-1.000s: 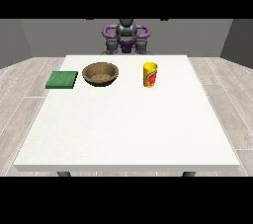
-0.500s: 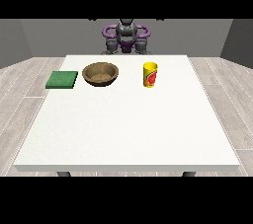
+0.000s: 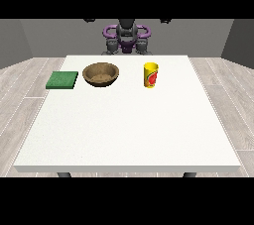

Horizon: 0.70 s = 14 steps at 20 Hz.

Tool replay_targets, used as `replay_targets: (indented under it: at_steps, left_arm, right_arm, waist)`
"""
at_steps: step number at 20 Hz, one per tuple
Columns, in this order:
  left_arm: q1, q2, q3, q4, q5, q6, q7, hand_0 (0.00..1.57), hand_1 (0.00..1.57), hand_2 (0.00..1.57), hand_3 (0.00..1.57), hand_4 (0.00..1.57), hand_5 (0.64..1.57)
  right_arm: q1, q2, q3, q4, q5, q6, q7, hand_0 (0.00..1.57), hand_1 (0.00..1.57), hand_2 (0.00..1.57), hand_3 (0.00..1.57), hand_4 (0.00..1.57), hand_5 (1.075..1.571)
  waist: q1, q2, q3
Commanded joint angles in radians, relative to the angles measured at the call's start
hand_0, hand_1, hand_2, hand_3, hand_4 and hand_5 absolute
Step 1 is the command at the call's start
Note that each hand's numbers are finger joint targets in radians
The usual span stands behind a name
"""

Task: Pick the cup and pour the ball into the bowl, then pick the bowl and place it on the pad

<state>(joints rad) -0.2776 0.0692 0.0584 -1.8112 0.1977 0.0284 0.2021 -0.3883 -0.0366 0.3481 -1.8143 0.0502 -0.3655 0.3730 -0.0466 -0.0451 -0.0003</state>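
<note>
A yellow cup (image 3: 151,75) with a red mark stands upright on the white table (image 3: 129,125), right of centre near the far side. Left of it sits a brown bowl (image 3: 100,74), and further left a flat green pad (image 3: 62,80) lies near the table's left edge. No ball shows; the cup's inside is hidden from this angle. The hand at the view's left (image 3: 112,46) and the hand at the view's right (image 3: 143,46) are held close to the robot's body behind the table's far edge, well away from all three things.
The robot's dark torso (image 3: 127,33) with purple shoulders stands behind the far edge. Cup, bowl and pad lie in a row along the table's far third. Grey floor surrounds the table.
</note>
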Motion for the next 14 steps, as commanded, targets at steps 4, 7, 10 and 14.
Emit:
replay_targets:
  at_steps: [4,7,10,14]
  left_arm:
    - [-0.174,0.098,0.113,0.178,-0.061,-0.02,-0.201,0.0,0.0,0.0,0.0,0.0,1.459]
    - [-0.167,0.104,0.114,0.282,-0.091,-0.032,-0.289,0.0,0.0,0.0,0.0,0.0,1.443]
    - [-0.094,0.05,0.098,0.375,-0.112,-0.027,-0.415,0.0,0.0,0.0,0.0,0.0,1.435]
    - [-0.059,0.079,0.147,0.48,-0.111,-0.072,-0.602,0.0,0.0,0.0,0.0,0.0,1.405]
  right_arm:
    - [-0.079,0.017,-0.025,-0.006,0.002,0.036,-0.096,0.0,0.0,0.0,0.0,0.0,1.568]
    - [-0.108,-0.007,-0.08,-0.042,-0.034,0.077,-0.076,0.0,0.0,0.0,0.0,0.0,1.568]
    - [-0.068,-0.046,-0.09,-0.086,-0.059,0.13,-0.045,0.0,0.0,0.0,0.0,0.0,1.569]
    - [-0.057,-0.061,-0.135,-0.094,-0.042,0.126,-0.119,0.0,0.0,0.0,0.0,0.0,1.568]
  waist:
    - [-0.073,0.233,-0.0001]
    - [-0.09,0.24,-0.0001]
    - [-0.106,0.225,-0.0002]
    - [-0.088,0.312,-0.0004]
